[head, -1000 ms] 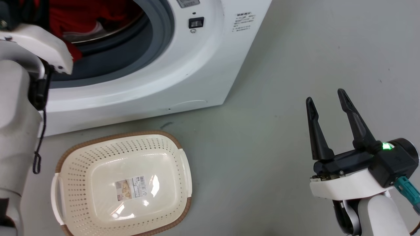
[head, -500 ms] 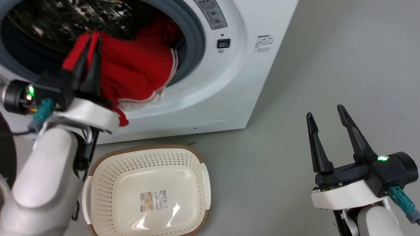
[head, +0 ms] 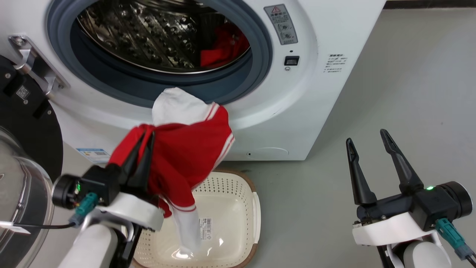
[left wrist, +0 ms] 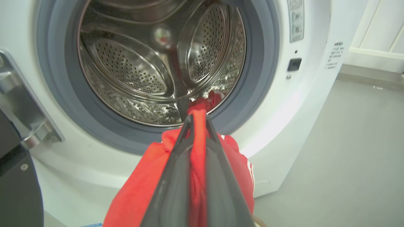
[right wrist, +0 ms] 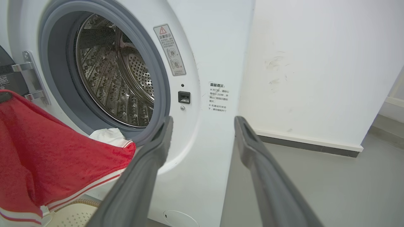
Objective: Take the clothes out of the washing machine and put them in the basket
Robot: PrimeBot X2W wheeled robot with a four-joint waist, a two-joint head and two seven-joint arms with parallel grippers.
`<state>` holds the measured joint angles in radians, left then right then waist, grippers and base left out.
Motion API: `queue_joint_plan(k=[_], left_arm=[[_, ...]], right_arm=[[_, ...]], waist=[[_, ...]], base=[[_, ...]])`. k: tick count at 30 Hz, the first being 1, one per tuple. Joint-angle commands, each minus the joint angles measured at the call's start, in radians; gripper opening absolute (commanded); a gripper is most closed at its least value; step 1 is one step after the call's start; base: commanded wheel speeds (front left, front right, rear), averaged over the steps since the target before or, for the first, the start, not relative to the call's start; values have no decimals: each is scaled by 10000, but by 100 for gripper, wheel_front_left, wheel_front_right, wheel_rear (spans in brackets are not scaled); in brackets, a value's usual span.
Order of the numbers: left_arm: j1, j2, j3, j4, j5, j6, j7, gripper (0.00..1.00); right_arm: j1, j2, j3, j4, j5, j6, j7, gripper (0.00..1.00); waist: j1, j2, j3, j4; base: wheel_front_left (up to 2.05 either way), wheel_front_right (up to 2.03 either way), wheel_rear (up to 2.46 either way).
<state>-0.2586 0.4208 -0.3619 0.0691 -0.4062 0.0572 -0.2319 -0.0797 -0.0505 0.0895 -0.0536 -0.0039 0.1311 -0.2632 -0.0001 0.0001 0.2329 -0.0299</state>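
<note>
Left gripper point(head: 147, 136) clamps a red garment point(head: 189, 149) hanging over the basket point(head: 232, 186); right gripper point(head: 366, 136) stands wide open.

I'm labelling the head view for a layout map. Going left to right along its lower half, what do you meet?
The open glass door → left gripper, shut on a red garment → basket → right gripper, open.

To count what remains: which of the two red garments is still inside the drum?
The garment at the right of the drum; the other garment hangs from the left claw over the basket.
</note>
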Motion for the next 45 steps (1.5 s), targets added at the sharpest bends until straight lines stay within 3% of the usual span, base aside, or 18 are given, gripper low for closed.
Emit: queue_joint_plan(k=[1,9,20,33,45], left_arm=[[152,-36,-59,214,-8,11,18,0],[-127,-368,-235,2651,-399,-492,-107,0],[-1948,-887,-757,6428,-112,-1353,-274,0],[-4522,-958,-983,9805,381,-1547,-340,0],[-5149,-895,-679,10680,275,-1549,-337,3]], right_arm=[[1,5,38,11,-98,-7,-24,100],[-325,5,106,-108,-222,-7,-24,100],[-1009,5,89,-337,-170,-7,-24,100],[-1652,8,215,-773,253,-7,-24,100],[-1909,7,286,-899,521,-7,-24,100]], waist=[[1,-1,130,47],[1,-1,1124,-138],[1,-1,3097,-787],[1,-1,5264,-1808],[1,-1,5985,-2102]], base=[[0,0,0],[0,0,0],[0,0,0],[0,0,0],[0,0,0]])
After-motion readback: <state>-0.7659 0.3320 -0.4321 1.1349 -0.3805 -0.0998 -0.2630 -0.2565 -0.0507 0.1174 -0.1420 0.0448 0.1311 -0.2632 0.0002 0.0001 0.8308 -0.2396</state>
